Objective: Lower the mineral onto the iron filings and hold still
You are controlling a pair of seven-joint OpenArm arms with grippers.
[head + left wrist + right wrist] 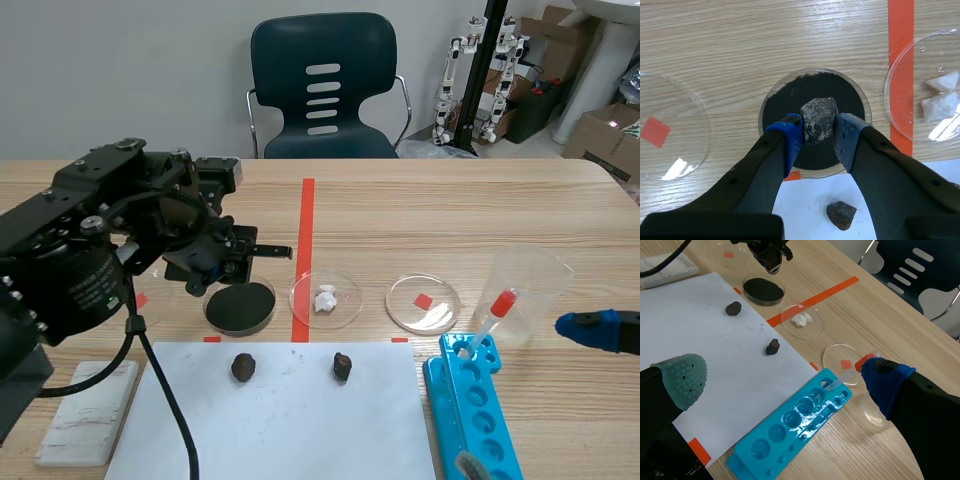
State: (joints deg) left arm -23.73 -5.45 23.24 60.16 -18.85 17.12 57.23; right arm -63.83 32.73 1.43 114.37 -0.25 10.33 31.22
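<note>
A grey speckled mineral is pinched between the blue pads of my left gripper, which is shut on it. Directly beneath lies a round petri dish of black iron filings. In the right wrist view the left gripper hangs a little above that dish, with a gap showing. In the scene view the left gripper sits just behind the dish. My right gripper is open and holds nothing, at the table's right edge.
Two dark rocks lie on a white paper sheet. A dish with white chunks, an empty dish, a plastic beaker, a pipette and a blue well tray stand to the right.
</note>
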